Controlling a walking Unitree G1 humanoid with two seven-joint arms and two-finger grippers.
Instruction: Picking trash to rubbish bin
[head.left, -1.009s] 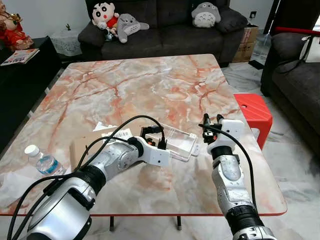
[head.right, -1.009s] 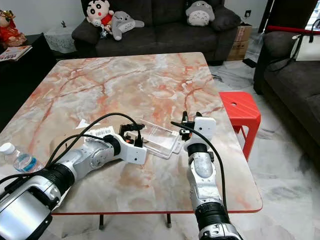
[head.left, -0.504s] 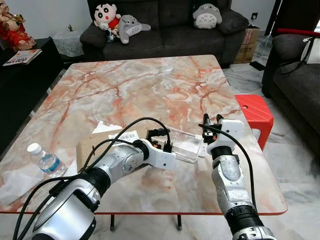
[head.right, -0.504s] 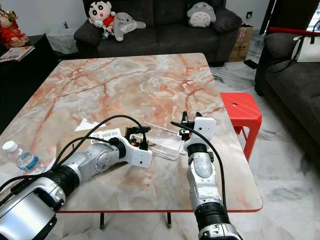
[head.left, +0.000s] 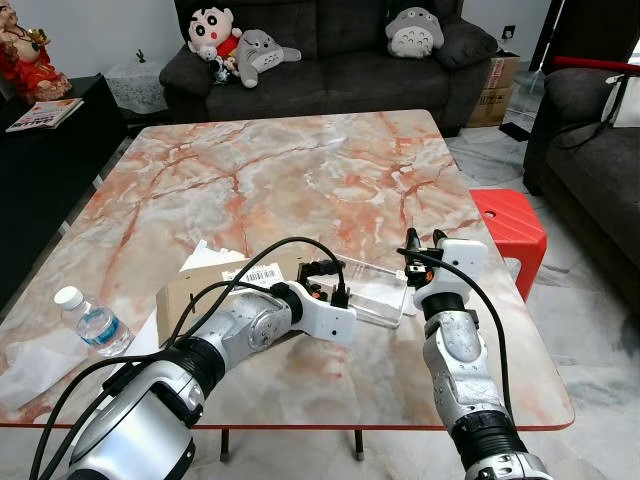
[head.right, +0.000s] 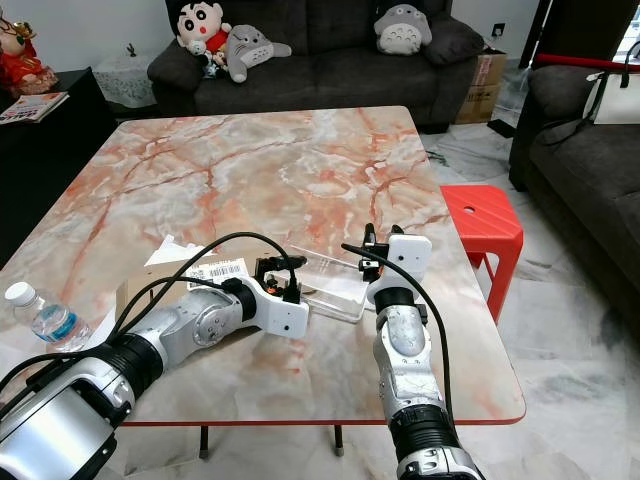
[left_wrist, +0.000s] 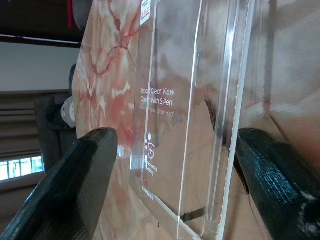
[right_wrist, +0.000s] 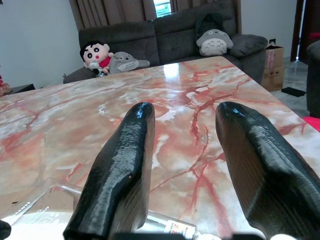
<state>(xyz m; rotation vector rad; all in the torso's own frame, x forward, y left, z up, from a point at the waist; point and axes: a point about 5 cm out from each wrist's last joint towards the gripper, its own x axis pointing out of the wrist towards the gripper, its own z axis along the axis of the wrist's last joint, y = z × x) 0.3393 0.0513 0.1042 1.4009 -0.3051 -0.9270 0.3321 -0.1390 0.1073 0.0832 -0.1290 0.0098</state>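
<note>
On the far left of the marble table (head.left: 300, 170) lies a crumpled tissue (head.left: 35, 365), and next to it a small water bottle (head.left: 90, 322) with a white cap, lying near the table's left edge. A flat brown cardboard box (head.left: 215, 283) with a barcode label sits just right of the bottle, a bit of white paper (head.left: 205, 254) poking out behind it. The left arm stretches across the box, and the left gripper (head.left: 325, 276) is down at the near left end of the clear plastic package (head.left: 375, 290), its black fingers (left_wrist: 75, 185) spread wide, one on each side of the package's edge as the left wrist view has it. The package itself lies flat on the table, between the two grippers. To its right, the right gripper (head.left: 424, 243) points level forward above the package's right end, fingers (right_wrist: 117, 175) apart and holding nothing. Off the table's right side stands a red stool (head.left: 510, 225), and at the back a dark sofa (head.left: 330, 60) with plush toys (head.left: 235, 45).
</note>
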